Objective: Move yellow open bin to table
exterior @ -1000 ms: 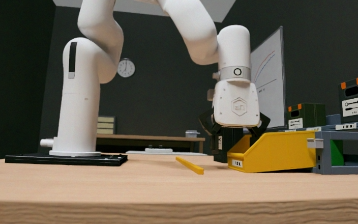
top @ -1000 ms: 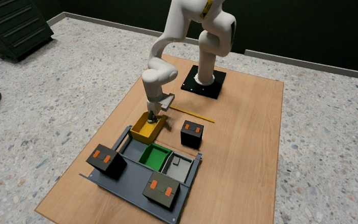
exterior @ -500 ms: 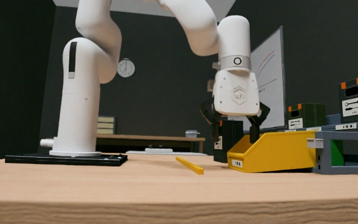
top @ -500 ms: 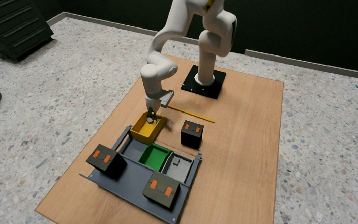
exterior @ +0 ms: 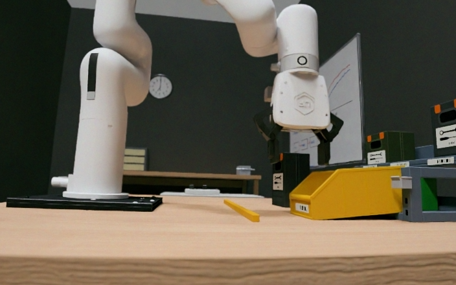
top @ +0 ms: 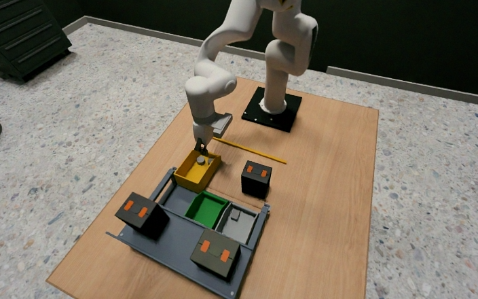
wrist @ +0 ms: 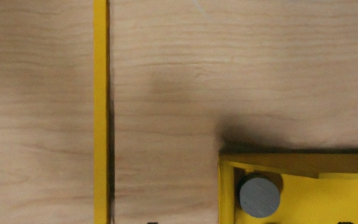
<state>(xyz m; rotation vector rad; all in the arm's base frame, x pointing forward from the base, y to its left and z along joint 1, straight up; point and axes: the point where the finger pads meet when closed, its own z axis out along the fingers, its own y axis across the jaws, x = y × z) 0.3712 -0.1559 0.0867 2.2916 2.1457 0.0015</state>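
Note:
The yellow open bin (top: 197,170) stands upright, mostly on the table, with its rear end against the front left of the grey shelf (top: 192,238). In the side view the yellow bin (exterior: 346,193) looks slightly tilted, with its rear a little raised. Grey round parts (top: 200,160) lie inside near its front; one part (wrist: 259,194) shows in the wrist view in the bin's corner (wrist: 300,192). My gripper (top: 201,148) is open and empty, a little above the bin's front rim; it also shows in the side view (exterior: 298,159).
A green bin (top: 206,208) and a grey bin (top: 237,223) sit in the shelf's lower level. Two dark boxes (top: 141,213) (top: 215,253) stand on the shelf top, a third (top: 256,178) on the table. A yellow stick (top: 248,149) lies towards the robot base (top: 272,108).

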